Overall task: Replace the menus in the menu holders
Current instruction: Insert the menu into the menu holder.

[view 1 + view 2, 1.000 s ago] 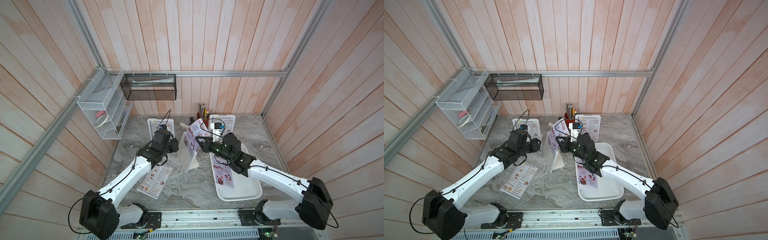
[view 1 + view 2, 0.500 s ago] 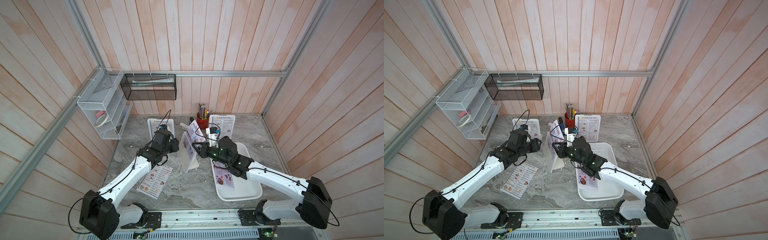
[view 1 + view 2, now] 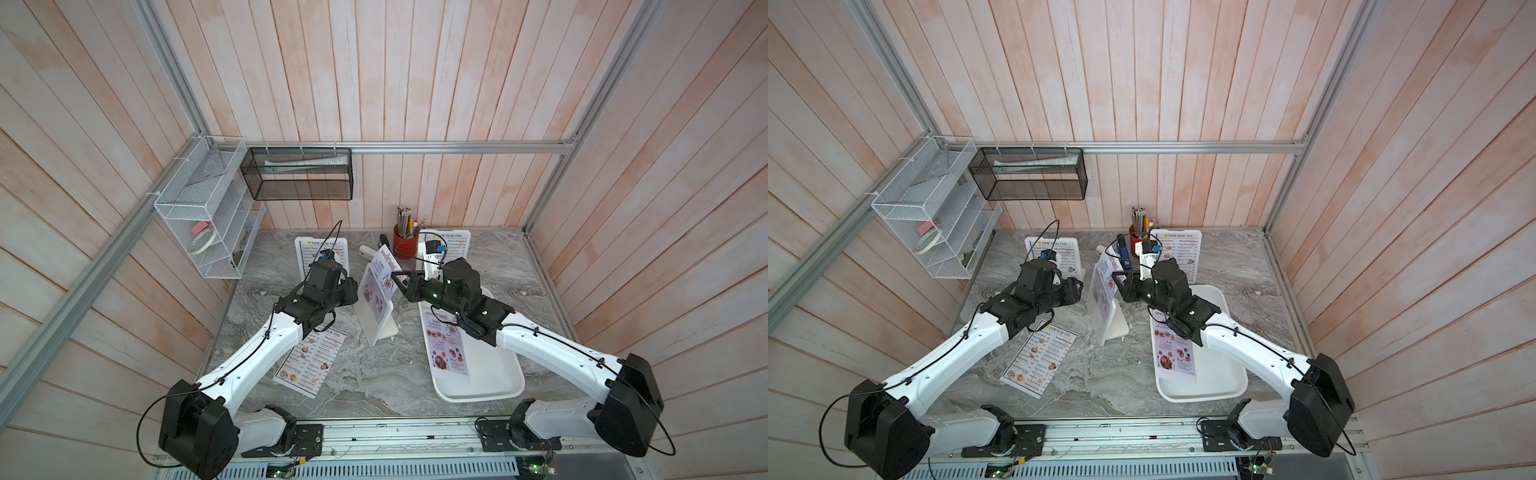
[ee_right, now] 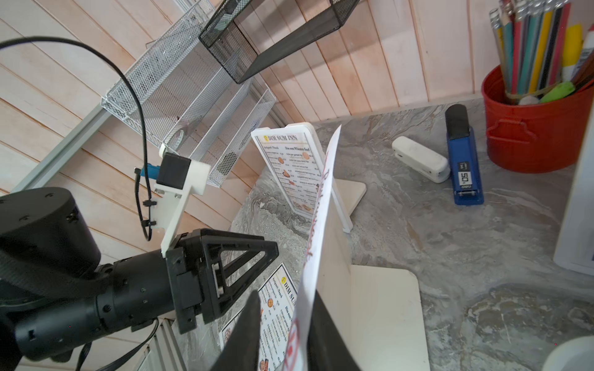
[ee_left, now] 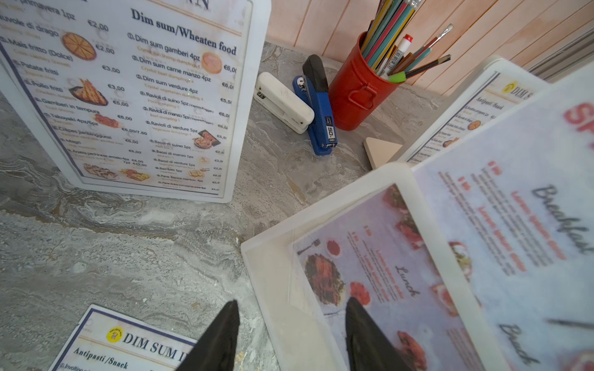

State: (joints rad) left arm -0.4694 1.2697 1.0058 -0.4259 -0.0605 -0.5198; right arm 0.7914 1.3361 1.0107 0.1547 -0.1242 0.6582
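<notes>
The left gripper (image 5: 291, 303) is hovering with jaws apart just short of the tilted menu holder (image 5: 266, 266); closing on its side rim should be steadying it. The SPECIAL MENU sheet (image 3: 383, 264) is poking partly out of its top. The right gripper (image 4: 287, 294) is sitting with jaws slightly apart around it. Feeding it down straight and gently should be avoiding buckling.

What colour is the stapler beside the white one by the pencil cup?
The stapler is blue with a black top; clearest in the left wrist view.
</notes>
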